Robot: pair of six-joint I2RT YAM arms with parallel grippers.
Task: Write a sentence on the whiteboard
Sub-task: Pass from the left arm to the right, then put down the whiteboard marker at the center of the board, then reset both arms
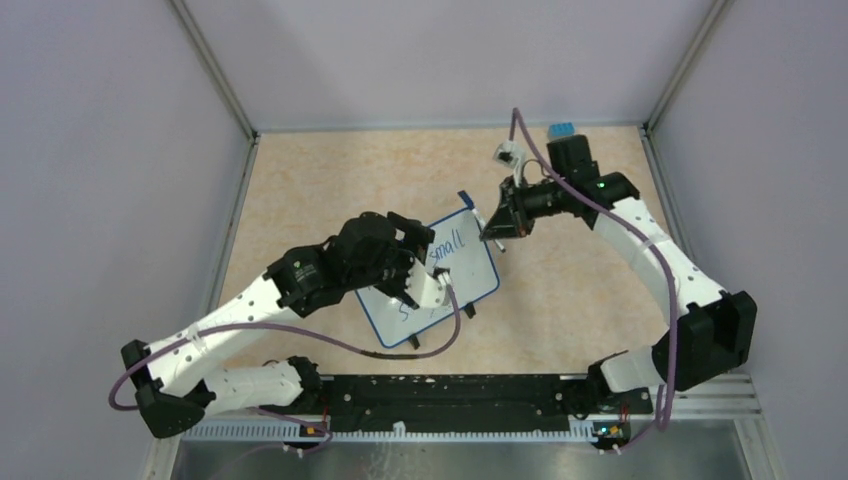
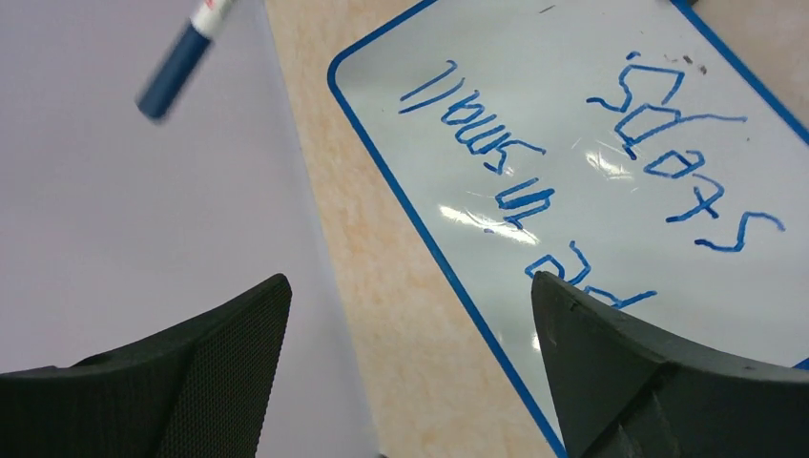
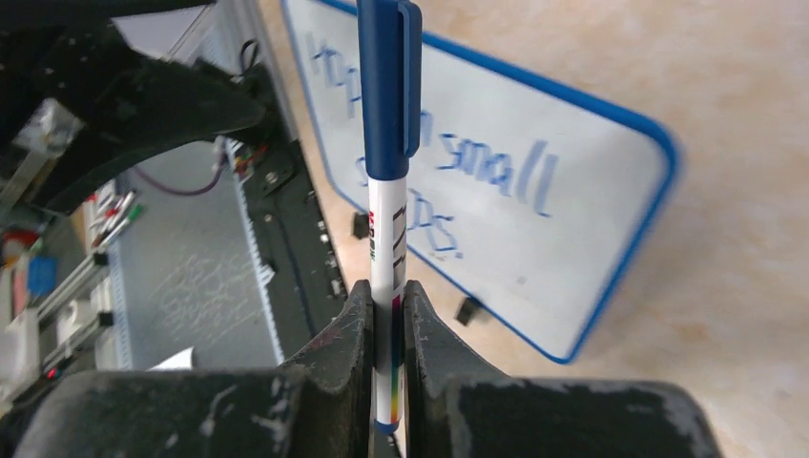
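The whiteboard (image 1: 472, 277) lies on the beige table, its blue rim and black clip feet showing. The sentence (image 2: 611, 162) in blue marker runs over two lines; "small" (image 1: 447, 245) is readable from above. My left gripper (image 2: 410, 296) hovers above the board's far-left part, jaws wide apart with nothing between them. A capped marker (image 3: 388, 143), with a white barrel and blue cap, is held slanted in my right gripper (image 3: 388, 301), which is shut on it. That gripper (image 1: 497, 226) hangs above the board's far right corner. The left arm hides part of the writing in the top view.
A black rail (image 1: 450, 400) with the arm bases runs along the near edge. Purple walls and metal posts (image 1: 215, 70) enclose the table. A white connector (image 1: 507, 153) and a purple cable loop near the right wrist. The left arm's purple cable (image 1: 330, 345) drapes by the board.
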